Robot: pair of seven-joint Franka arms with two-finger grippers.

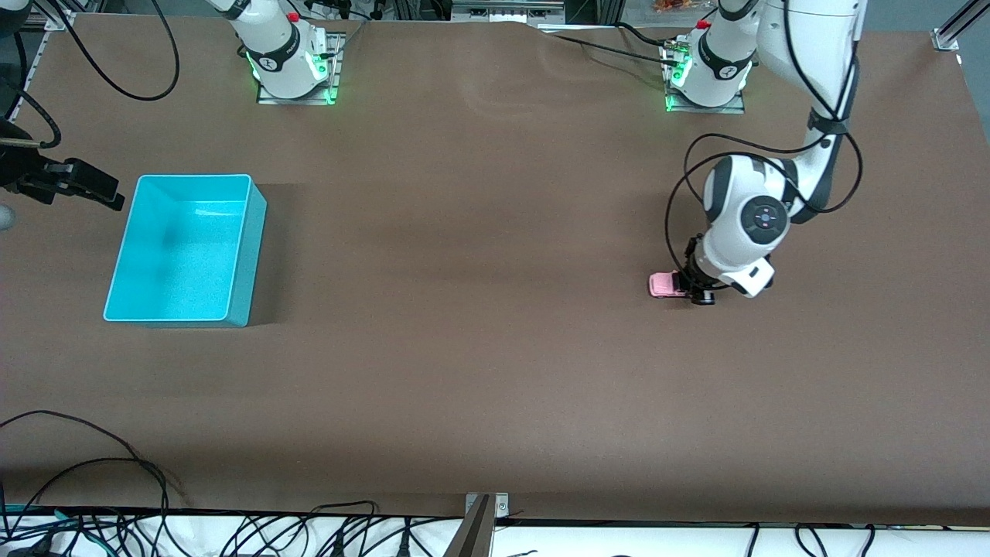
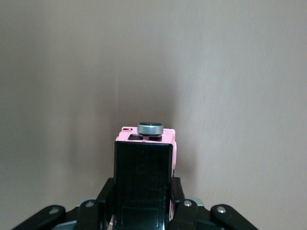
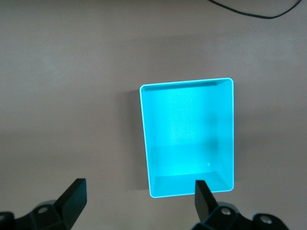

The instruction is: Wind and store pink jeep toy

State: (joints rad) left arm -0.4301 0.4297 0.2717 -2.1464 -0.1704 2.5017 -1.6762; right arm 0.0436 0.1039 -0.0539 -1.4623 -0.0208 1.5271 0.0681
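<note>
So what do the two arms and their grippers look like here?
Both arms have glossy white shells with dark grey joints, green-lit bases and red buttons. Loose black cables loop along the left arm. The left gripper and right gripper both have matte black fingers.

Both arms (image 1: 746, 224) are glossy white with dark grey joint rings, black looping cables, green lights at their bases (image 1: 294, 73), red buttons, and black grippers (image 3: 136, 201) with small silver screws.
</note>
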